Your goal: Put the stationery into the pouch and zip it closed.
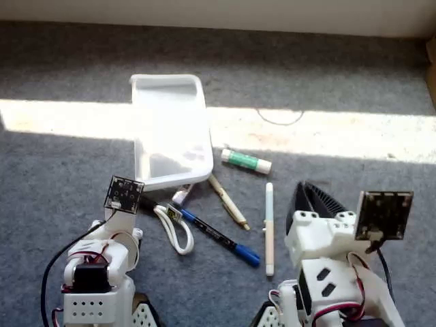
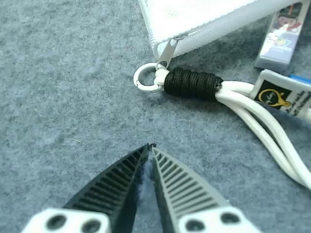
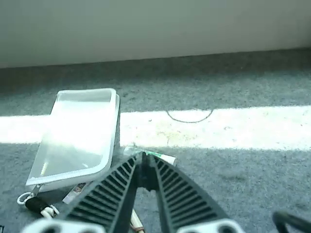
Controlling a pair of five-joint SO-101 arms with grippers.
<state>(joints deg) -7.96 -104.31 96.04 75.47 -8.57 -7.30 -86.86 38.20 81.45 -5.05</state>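
Both pairs of jaws are clenched, tips together, with nothing between them. The left gripper [image 2: 149,146] hangs over bare carpet [image 2: 58,97], near a metal ring [image 2: 146,77] that links the zipper pull [image 2: 167,51] to a white cord [image 2: 272,131] bound in black wrap. The pouch [image 1: 170,129] lies flat ahead of the left arm, zipper end toward it; whether the zipper is done up cannot be told. An eraser [image 2: 284,41] sits just beside that end, outside the pouch. To the right, the blue pen [image 1: 214,237] lies slanted from the cord's loop toward the right arm. The beige pen [image 1: 228,202] lies slanted beyond it. The glue stick [image 1: 245,161] rests just beside the pouch's near right corner. The white pen [image 1: 269,228] lies straight, between the blue pen's cap and the right arm. The right gripper [image 3: 144,158] is held above the carpet, pointing toward the glue stick.
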